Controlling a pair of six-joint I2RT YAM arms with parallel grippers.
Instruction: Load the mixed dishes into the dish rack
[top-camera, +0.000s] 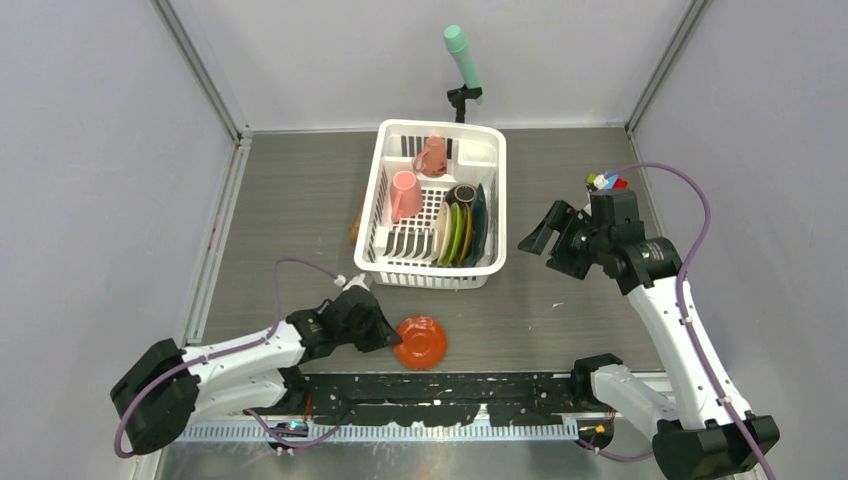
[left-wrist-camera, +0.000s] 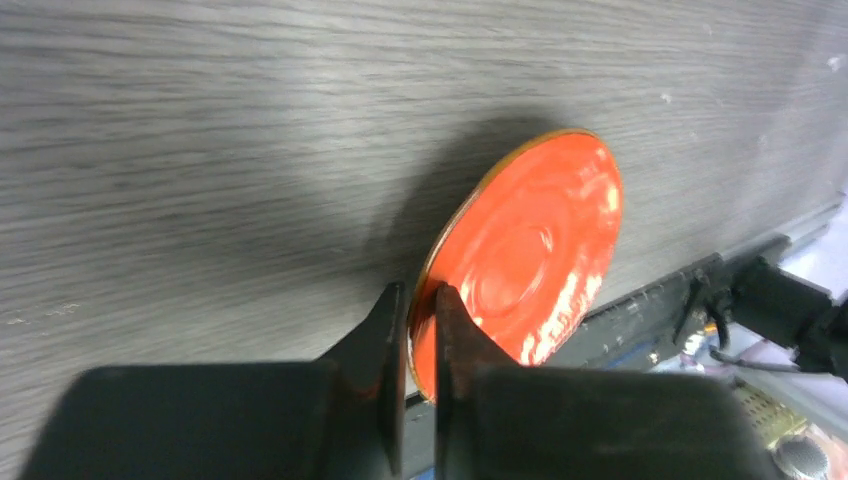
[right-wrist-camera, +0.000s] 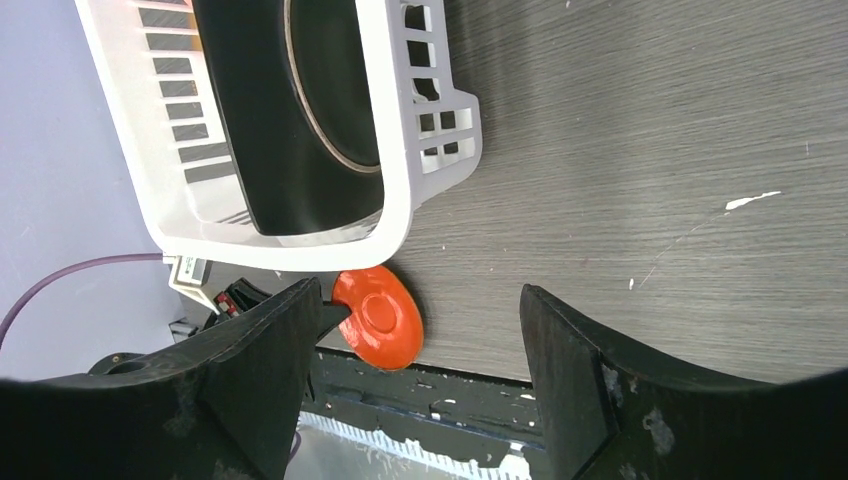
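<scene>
The white dish rack (top-camera: 394, 262) stands mid-table and holds two pink mugs (top-camera: 404, 194), a cream plate (top-camera: 442, 233), a yellow-green plate (top-camera: 456, 232), a small brown bowl (top-camera: 461, 194) and a dark teal plate (top-camera: 479, 224). The red-orange dish (top-camera: 421, 342) is near the table's front edge, tilted. My left gripper (top-camera: 383, 333) is shut on the dish's rim; the left wrist view shows the dish (left-wrist-camera: 530, 262) pinched between the fingers (left-wrist-camera: 392, 330). My right gripper (top-camera: 545, 243) is open and empty, right of the rack. The rack (right-wrist-camera: 400, 210) and dish (right-wrist-camera: 380, 316) also show in the right wrist view.
A mint-green cylinder (top-camera: 463, 55) on a black stand is behind the rack. Small coloured cable connectors are on my right wrist. A small orange thing (top-camera: 356, 230) lies left of the rack. A black rail (top-camera: 440, 392) runs along the near edge.
</scene>
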